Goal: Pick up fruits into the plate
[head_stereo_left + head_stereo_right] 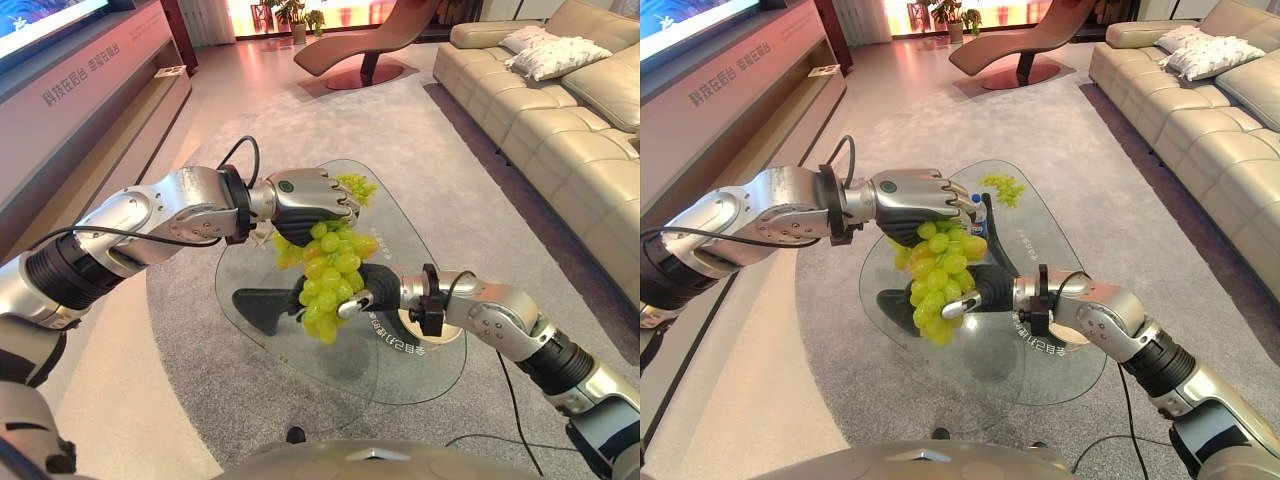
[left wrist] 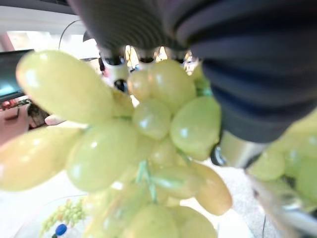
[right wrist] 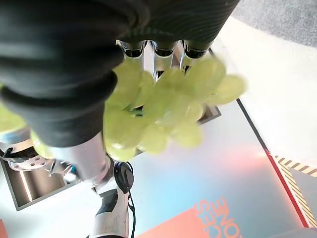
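Note:
A big bunch of green grapes (image 1: 328,275) hangs above the glass table (image 1: 420,380). My left hand (image 1: 305,200) is shut on the top of the bunch from above. From close up, the grapes (image 2: 148,148) hang right under its dark cover. My right hand (image 1: 378,287) sits against the lower right side of the bunch, and the grapes (image 3: 163,109) lie just past it in the right wrist view. A smaller bunch of green grapes (image 1: 357,185) lies on the far side of the table. A pale round plate (image 1: 440,335) shows on the table under my right wrist.
The low glass table stands on a grey rug (image 1: 300,120). A beige sofa (image 1: 560,130) runs along the right. A brown lounge chair (image 1: 365,45) stands at the back, and a long TV cabinet (image 1: 90,110) lines the left wall.

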{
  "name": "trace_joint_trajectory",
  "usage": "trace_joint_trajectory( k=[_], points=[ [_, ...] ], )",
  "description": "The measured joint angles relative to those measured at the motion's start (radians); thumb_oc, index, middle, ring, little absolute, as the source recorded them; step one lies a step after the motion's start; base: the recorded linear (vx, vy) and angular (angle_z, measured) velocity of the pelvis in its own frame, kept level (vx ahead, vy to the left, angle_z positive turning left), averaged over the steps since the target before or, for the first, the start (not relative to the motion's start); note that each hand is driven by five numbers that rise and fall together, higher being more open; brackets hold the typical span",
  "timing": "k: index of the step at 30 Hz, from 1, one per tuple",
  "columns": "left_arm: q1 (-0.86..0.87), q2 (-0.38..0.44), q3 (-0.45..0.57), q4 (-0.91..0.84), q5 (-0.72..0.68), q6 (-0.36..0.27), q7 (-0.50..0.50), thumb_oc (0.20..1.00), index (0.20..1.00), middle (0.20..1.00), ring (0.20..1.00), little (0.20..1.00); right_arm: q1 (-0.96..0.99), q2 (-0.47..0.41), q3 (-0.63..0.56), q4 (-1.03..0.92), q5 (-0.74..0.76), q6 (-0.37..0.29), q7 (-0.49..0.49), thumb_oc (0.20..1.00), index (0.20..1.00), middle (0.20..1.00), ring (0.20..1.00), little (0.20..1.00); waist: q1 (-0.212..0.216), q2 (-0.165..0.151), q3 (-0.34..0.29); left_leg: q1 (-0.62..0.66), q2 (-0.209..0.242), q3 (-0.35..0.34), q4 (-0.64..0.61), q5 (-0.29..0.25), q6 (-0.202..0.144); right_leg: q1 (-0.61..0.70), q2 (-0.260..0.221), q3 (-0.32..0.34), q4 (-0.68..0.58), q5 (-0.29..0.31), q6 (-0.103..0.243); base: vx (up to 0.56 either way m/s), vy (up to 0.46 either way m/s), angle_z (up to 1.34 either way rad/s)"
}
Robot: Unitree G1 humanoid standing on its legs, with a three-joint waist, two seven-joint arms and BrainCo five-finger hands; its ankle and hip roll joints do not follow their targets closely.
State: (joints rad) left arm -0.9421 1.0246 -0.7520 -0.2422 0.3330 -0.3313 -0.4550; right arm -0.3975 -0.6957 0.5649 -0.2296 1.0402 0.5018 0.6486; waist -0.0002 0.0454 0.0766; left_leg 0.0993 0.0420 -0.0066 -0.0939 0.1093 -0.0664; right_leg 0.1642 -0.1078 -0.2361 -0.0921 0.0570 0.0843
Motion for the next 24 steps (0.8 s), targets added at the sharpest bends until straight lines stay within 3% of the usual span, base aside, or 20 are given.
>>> trace_joint_trajectory(
  k=[21, 22, 24],
  points=[
    [0.0, 0.0, 0.001, 0.023, 0.001, 0.0, -0.01, 0.2, 0.2, 0.2, 0.2, 0.2, 0.0, 0.001, 0.0, -0.012, 0.0, 0.0, 0.019, 0.2, 0.2, 0.2, 0.2, 0.2, 0.0, 0.0, 0.0, 0.001, 0.0, 0.001, 0.0, 0.0, 0.0, 0.0, 0.0, 0.001, 0.0, 0.0, 0.0, 0.0, 0.0, 0.0],
    [0.001, 0.0, 0.001, 0.023, 0.001, 0.0, -0.01, 0.536, 0.536, 0.536, 0.536, 0.536, 0.0, 0.001, 0.0, -0.012, 0.0, 0.0, 0.019, 0.2, 0.2, 0.2, 0.2, 0.2, 0.0, 0.0, 0.0, 0.001, 0.0, 0.001, 0.0, 0.0, 0.0, 0.0, 0.0, 0.002, 0.0, 0.0, 0.0, 0.0, 0.0, 0.0],
    [0.005, 0.0, 0.005, 0.023, 0.0, 0.002, -0.011, 1.0, 1.0, 1.0, 1.0, 1.0, 0.001, 0.002, -0.001, -0.012, 0.0, 0.0, 0.019, 0.2, 0.2, 0.2, 0.2, 0.2, 0.0, 0.0, 0.0, 0.002, 0.001, 0.001, 0.0, 0.0, 0.0, 0.0, 0.0, 0.002, 0.0, 0.0, 0.0, 0.0, 0.0, 0.0]
  ],
)
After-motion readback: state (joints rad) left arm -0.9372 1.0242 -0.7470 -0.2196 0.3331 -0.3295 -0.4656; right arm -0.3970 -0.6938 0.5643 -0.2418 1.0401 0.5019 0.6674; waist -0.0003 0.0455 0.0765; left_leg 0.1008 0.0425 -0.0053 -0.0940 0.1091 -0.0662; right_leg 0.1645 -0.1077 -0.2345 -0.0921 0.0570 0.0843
